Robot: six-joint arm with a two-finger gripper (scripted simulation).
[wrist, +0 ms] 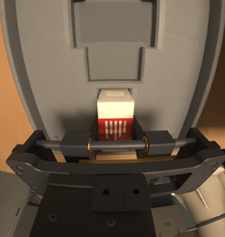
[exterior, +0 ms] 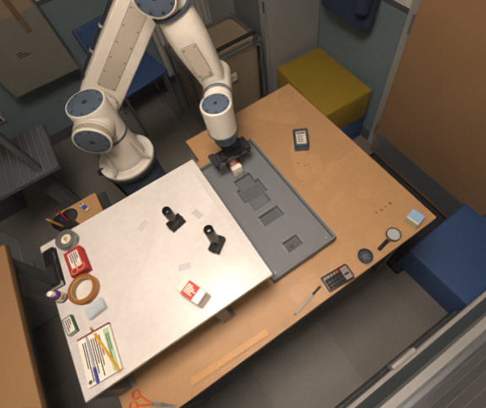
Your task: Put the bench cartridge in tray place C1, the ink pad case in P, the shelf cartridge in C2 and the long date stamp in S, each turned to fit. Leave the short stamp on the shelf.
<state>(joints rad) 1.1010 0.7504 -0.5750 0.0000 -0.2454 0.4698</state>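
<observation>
The near end of a red and white cartridge [wrist: 115, 114] is hidden behind the bar of my gripper [wrist: 116, 144], whose fingers clamp its red sides. The cartridge [exterior: 235, 167] sits at the small recess at the far end of the grey tray [exterior: 266, 206]. A second red and white cartridge [exterior: 194, 293] lies on the white shelf [exterior: 147, 268]. Two black stamps stand on the shelf, one [exterior: 173, 218] further back and one [exterior: 214, 239] nearer the tray. A dark blue ink pad case [exterior: 301, 139] lies on the bench beyond the tray.
Behind the tray stand a yellow box [exterior: 324, 83] and a cabinet. Tape rolls, a red box and a notepad [exterior: 99, 354] line the shelf's left edge. A calculator [exterior: 337, 277], a magnifier [exterior: 389, 237] and a pen lie on the bench near its front.
</observation>
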